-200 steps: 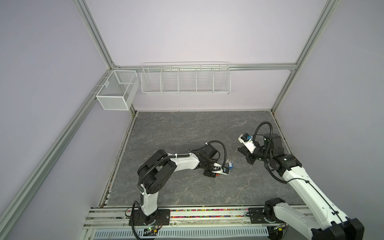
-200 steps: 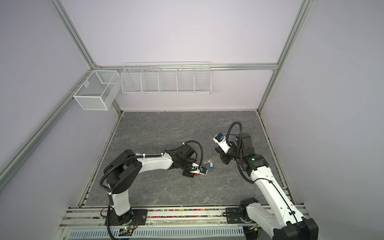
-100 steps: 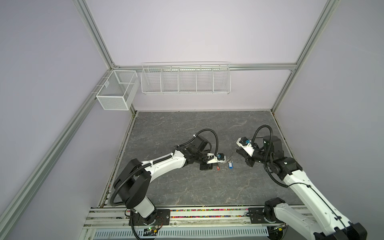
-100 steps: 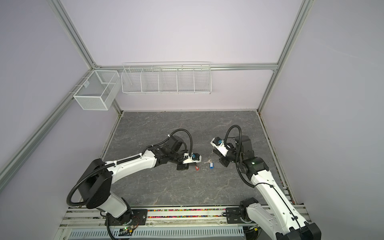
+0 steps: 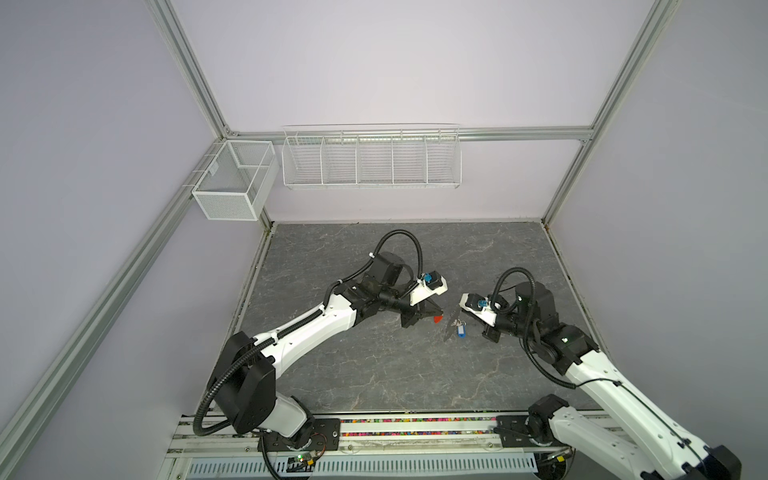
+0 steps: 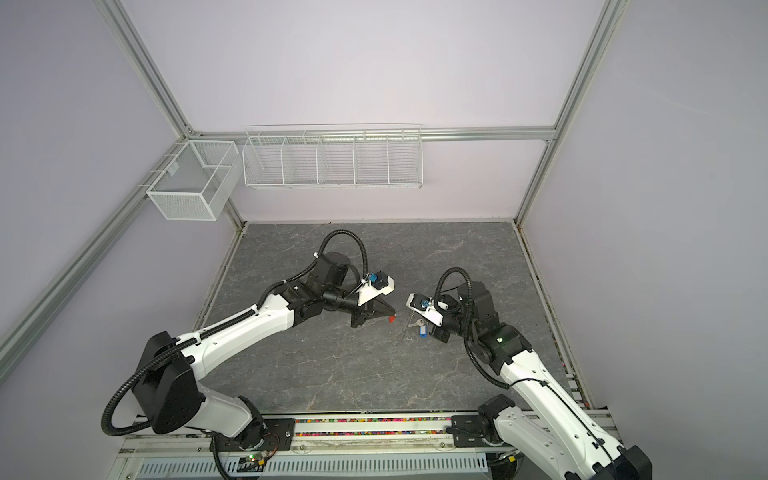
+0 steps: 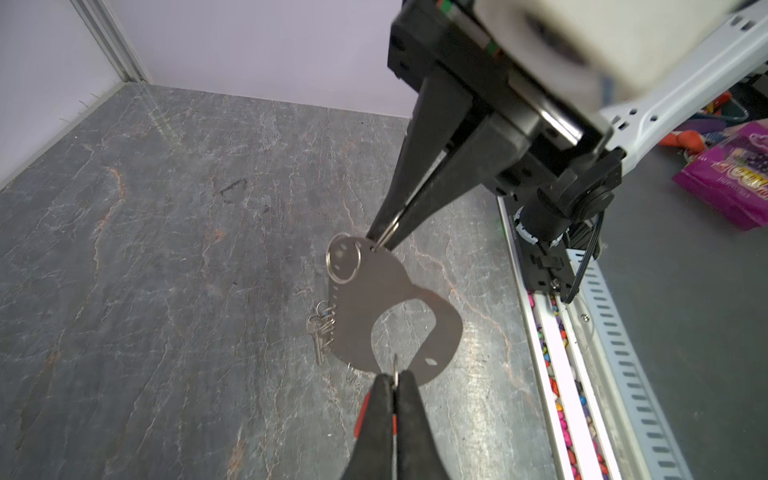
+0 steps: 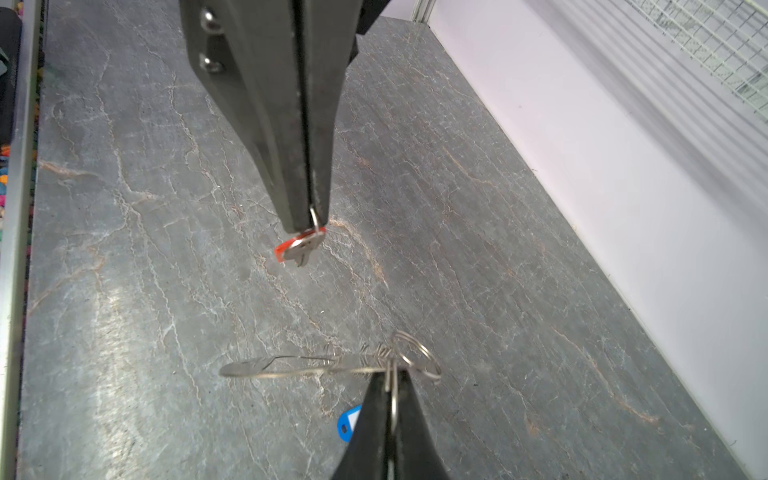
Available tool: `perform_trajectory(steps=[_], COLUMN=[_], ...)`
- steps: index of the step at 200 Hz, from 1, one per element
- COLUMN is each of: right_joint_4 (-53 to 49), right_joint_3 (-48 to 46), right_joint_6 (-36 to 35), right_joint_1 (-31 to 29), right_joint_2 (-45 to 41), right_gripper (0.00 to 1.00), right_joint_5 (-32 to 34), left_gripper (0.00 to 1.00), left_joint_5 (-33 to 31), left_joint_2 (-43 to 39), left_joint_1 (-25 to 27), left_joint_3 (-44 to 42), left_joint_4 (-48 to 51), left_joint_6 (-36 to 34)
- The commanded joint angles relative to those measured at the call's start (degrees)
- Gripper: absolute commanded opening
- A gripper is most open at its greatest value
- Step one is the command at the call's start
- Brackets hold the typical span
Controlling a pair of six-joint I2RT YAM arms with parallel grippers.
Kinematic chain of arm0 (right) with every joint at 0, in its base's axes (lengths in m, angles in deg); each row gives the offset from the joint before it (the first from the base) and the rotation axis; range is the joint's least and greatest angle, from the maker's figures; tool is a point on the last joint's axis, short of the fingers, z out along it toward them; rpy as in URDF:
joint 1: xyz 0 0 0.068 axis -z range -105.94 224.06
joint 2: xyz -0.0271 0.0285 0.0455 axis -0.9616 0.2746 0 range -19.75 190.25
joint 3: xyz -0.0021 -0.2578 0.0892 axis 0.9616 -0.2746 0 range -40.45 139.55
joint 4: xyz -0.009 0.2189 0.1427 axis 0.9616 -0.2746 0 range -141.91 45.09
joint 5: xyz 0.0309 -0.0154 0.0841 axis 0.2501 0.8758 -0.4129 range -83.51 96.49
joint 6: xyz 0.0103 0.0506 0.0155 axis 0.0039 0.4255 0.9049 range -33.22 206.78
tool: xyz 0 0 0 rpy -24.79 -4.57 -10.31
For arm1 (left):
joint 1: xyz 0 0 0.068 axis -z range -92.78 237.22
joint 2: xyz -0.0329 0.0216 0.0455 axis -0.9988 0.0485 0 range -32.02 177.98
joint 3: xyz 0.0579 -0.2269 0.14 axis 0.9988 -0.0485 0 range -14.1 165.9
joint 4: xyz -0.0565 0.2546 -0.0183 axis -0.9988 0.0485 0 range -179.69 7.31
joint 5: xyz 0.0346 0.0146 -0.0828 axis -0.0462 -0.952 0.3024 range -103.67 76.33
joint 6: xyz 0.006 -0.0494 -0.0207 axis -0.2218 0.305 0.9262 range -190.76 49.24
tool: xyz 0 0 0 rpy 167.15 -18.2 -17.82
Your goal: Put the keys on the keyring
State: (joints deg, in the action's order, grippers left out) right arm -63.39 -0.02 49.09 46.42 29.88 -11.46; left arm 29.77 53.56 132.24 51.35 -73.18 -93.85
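The keyring (image 7: 395, 307) is a flat grey plate with a cutout, hanging above the dark table (image 7: 166, 249). My right gripper (image 7: 380, 243) is shut on a wire ring at its top corner. From the right wrist the plate (image 8: 291, 368) shows edge-on at that gripper (image 8: 392, 374). A silvery key (image 7: 320, 332) lies on the table behind the plate, and its blue tag (image 8: 348, 422) shows below. My left gripper (image 7: 395, 376) is shut on the ring of the red-tagged key (image 8: 301, 245), just short of the plate. In both top views the red tag (image 5: 437, 319) and blue tag (image 6: 422, 331) sit between the arms.
Two white wire baskets (image 5: 372, 160) (image 5: 232, 187) hang on the back and left walls. An aluminium rail (image 5: 415, 428) with coloured bits runs along the table's front edge. Side walls close in the table. A purple packet (image 7: 739, 183) lies beyond the rail.
The left arm has stretched out, carrying the red-tagged key a little up and away from the front. The right gripper has come left and nearer with the keyring.
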Motion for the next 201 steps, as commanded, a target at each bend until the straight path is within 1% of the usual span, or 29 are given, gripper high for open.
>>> perform_trajectory(steps=[1, 32, 79, 115, 148, 201], right_joint_4=[4.3, 6.6, 8.4, 9.3, 8.9, 7.7], right_joint_3=[-1.3, -1.5, -0.9, -0.8, -0.3, 0.1], right_joint_6=[-2.4, -2.9, -2.6, -2.7, -3.1, -3.3], right_joint_1=[-2.3, -4.1, -6.0, -7.3, -7.5, -8.0], right_joint_2=[-0.6, -0.2, 2.3, 3.6, 3.5, 3.5], right_gripper=[0.07, 0.07, 0.07, 0.07, 0.07, 0.07], right_joint_5=[4.3, 8.6, 10.2, 11.9, 12.3, 12.2], left_gripper=[0.0, 0.0, 0.0, 0.0, 0.0, 0.0], left_joint_5=[3.8, 5.5, 6.6, 4.9, 5.1, 2.9], left_joint_2=[1.6, 2.8, 4.2, 5.0, 6.0, 7.3], left_joint_1=[0.1, 0.1, 0.1, 0.2, 0.4, 0.9], left_joint_3=[2.1, 2.8, 4.1, 4.3, 4.2, 6.1], left_joint_4=[-0.9, -2.4, -4.9, -6.6, -6.7, -5.6], left_joint_6=[5.1, 9.0, 13.9, 17.4, 18.0, 19.1])
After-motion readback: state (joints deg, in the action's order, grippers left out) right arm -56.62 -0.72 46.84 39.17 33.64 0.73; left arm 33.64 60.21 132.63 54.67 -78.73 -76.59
